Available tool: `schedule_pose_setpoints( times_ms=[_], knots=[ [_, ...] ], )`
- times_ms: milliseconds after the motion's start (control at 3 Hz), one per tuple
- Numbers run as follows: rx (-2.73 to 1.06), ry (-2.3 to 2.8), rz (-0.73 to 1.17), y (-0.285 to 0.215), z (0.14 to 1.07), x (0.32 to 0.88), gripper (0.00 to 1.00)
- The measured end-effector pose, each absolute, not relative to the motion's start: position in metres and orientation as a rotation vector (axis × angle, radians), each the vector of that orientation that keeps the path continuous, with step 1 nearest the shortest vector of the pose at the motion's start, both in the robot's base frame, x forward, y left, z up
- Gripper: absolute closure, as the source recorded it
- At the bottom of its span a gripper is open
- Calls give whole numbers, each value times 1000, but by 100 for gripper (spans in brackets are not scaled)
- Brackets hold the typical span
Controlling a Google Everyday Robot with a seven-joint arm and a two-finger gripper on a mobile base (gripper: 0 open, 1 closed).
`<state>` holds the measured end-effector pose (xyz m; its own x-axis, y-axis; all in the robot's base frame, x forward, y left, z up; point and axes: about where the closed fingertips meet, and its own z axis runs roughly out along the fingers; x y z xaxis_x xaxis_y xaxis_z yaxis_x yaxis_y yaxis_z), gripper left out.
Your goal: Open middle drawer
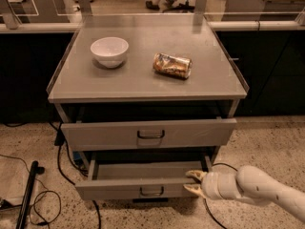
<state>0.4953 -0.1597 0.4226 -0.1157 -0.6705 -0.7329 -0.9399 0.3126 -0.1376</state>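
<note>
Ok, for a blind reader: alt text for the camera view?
A robot's end effector, fingers apart, at the right front corner of the pulled-out middle drawer of a grey cabinet; a white bowl and a can sit on top.

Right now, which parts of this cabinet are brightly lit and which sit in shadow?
Camera view: the cabinet top catches a pale sheen; the white bowl throws a soft shadow beneath itself; the middle drawer has its tray shaded by the top drawer; the end effector, at the middle drawer's right front corner, is well lit.
</note>
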Motion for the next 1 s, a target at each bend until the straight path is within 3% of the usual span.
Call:
schedule_pose_setpoints(
  times_ms=[333, 667, 1000],
  knots=[
    [-1416, 1858, 481, -167, 425, 474, 95],
    [-1416, 1858, 481, -167, 427, 471, 100],
    [-1416, 1858, 481, -167, 427, 471, 82]
  ],
)
